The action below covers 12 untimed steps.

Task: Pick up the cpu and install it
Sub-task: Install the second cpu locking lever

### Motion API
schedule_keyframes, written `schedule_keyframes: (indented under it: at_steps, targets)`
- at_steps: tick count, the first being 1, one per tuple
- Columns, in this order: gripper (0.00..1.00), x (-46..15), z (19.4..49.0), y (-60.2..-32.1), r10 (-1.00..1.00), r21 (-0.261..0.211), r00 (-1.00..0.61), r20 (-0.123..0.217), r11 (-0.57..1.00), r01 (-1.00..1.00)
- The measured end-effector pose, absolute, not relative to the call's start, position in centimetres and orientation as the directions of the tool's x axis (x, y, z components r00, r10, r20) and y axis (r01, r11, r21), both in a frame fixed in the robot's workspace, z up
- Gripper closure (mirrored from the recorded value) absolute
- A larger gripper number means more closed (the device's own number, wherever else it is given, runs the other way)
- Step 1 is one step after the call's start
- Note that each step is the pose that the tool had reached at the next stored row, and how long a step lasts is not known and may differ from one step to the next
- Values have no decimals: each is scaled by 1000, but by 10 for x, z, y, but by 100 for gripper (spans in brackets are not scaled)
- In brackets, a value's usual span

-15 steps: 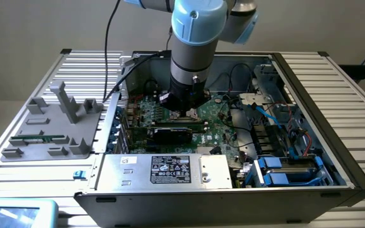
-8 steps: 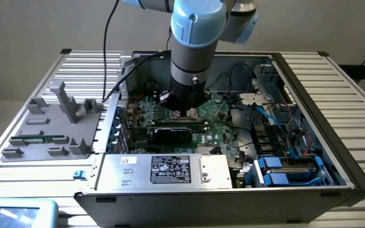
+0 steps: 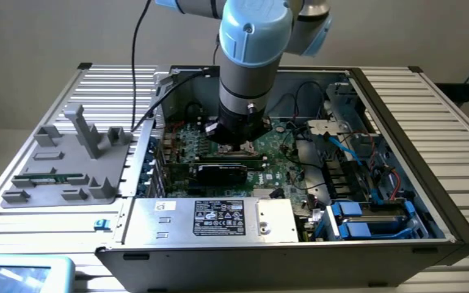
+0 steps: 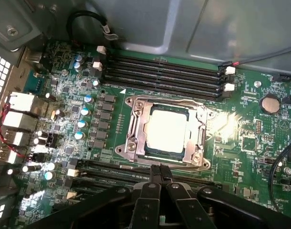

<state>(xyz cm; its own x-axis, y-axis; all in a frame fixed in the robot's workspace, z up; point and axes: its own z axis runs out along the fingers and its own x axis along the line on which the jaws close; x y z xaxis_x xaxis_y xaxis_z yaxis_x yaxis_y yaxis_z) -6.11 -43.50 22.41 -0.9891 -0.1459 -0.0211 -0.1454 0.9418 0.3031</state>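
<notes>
The cpu (image 4: 167, 130) lay flat inside the metal-framed socket (image 4: 134, 125) on the motherboard (image 4: 259, 138), just beyond the tips of the gripper (image 4: 160, 168), whose fingers were pressed together and held nothing (hovering close above the socket's near edge).

hidden: socket (image 3: 232, 148) behind arm | cut off: tablet (image 3: 19, 274)

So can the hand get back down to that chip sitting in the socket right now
Probably yes. The hand is shut and empty just beside the socket, and the chip lies face up in it with nothing over it. The case is open on top, and no cables cross above the chip.
</notes>
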Motion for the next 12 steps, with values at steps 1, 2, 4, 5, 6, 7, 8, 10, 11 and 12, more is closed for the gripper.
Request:
schedule_keyframes:
  at_steps: [1,2,4,5,6,7,8,10,11,12]
  targets:
    - [91,-61,224,-435,-146,313,-989,-26,938,-147]
    - [91,-61,224,-435,-145,323,-989,-31,935,-148]
    - [91,-61,224,-436,-145,329,-989,-34,933,-148]
    - [91,-61,224,-437,-145,329,-989,-34,933,-148]
    - [91,-61,224,-438,-145,329,-989,-34,933,-148]
    - [91,-61,224,-440,-145,329,-989,-34,933,-148]
    - [91,-61,224,-441,-145,329,-989,-34,933,-148]
    - [91,-61,224,-442,-145,330,-989,-34,932,-148]
    - [91,-61,223,-442,-145,332,-989,-36,932,-149]
    - [91,-61,222,-442,-145,334,-989,-38,931,-149]
